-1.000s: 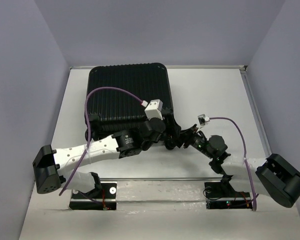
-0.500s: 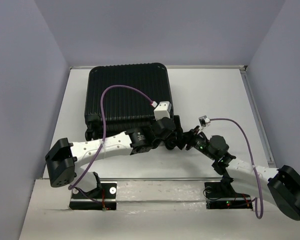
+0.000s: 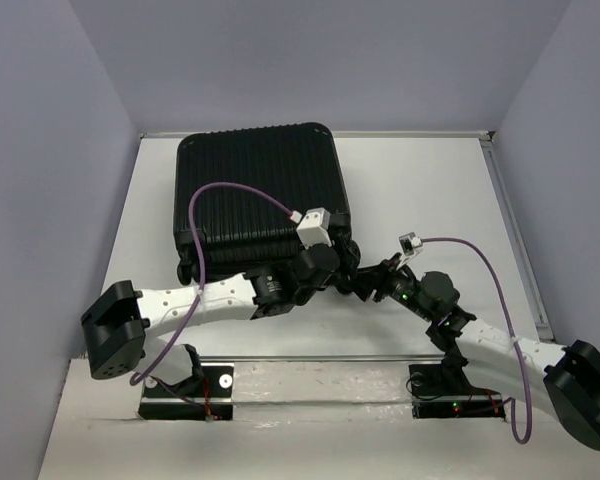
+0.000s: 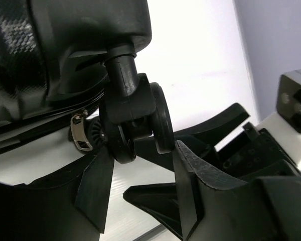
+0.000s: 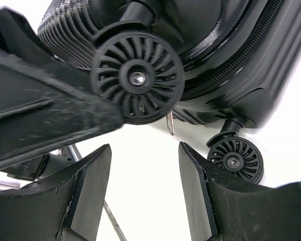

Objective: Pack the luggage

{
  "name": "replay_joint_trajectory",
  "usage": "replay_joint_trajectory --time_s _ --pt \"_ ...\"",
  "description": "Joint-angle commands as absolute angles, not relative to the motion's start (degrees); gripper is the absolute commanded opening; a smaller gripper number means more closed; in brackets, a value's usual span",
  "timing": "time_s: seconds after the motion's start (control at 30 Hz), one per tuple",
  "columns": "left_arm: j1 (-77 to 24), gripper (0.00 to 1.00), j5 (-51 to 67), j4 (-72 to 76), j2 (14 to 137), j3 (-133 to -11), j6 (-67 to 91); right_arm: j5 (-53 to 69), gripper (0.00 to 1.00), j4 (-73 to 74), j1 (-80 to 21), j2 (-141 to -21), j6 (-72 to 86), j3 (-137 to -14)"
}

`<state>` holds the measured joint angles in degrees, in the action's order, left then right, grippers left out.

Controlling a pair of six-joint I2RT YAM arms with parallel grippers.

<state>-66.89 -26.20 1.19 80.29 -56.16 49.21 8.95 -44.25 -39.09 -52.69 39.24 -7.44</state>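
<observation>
The luggage [image 3: 260, 190] is a black ribbed hard-shell suitcase lying flat and closed at the back left of the table. Both grippers meet at its near right corner. My left gripper [image 3: 346, 272] is closed on a black caster wheel [image 4: 135, 120], held between its fingertips [image 4: 190, 175]. My right gripper [image 3: 372, 284] is open and empty, just below the same spoked wheel [image 5: 137, 78]. In the right wrist view my right gripper [image 5: 143, 188] has white table between its fingers. A second wheel [image 5: 234, 159] shows to its right. A metal zipper pull [image 4: 80, 133] hangs by the wheel.
One finger of the left gripper [image 5: 45, 115] crosses the left of the right wrist view, close to the right fingers. White table [image 3: 430, 190] lies right of the suitcase. Purple walls enclose the table. A metal rail [image 3: 320, 360] runs along the near edge by the arm bases.
The left wrist swung right along the suitcase's near edge, then back a little. The right arm stretched out, its elbow dropping toward the near right. Both grippers stayed at the wheel corner.
</observation>
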Motion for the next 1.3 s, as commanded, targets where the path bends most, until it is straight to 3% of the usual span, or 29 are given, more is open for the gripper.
replay_joint_trajectory --time_s 0.0,0.1,0.23,0.43,0.67,0.9,1.1,1.27 --pt "-67.1 0.31 -28.7 16.7 74.5 -48.7 54.0 9.2 0.62 -44.1 -39.0 -52.4 38.3 -6.7" --pt "-67.9 0.17 -30.2 22.0 72.9 -45.1 55.5 10.1 0.6 -45.7 -39.0 -54.2 37.7 -7.0" --pt "-69.8 0.11 -33.3 27.3 72.1 -43.0 56.2 10.4 0.58 -45.4 -39.0 -57.1 36.3 -9.6" --pt "-70.2 0.08 -32.8 35.1 72.6 -39.8 58.0 10.8 0.62 -48.2 -39.0 -61.3 35.5 -11.2" --pt "-70.9 0.07 -32.2 47.4 71.0 -33.8 59.3 11.3 0.71 -62.2 -39.0 -66.7 35.9 -9.3" --pt "-71.7 0.06 -32.4 54.7 68.9 -30.6 61.3 9.9 0.67 -72.1 -39.0 -74.6 38.7 -10.7" --pt "-72.6 0.06 -32.2 57.2 69.3 -30.2 62.0 8.5 0.58 -86.1 -39.0 -82.4 44.1 -7.6" --pt "-73.1 0.06 -31.8 58.7 70.0 -30.3 62.0 11.2 0.58 -88.5 -39.0 -87.4 45.8 -9.1"
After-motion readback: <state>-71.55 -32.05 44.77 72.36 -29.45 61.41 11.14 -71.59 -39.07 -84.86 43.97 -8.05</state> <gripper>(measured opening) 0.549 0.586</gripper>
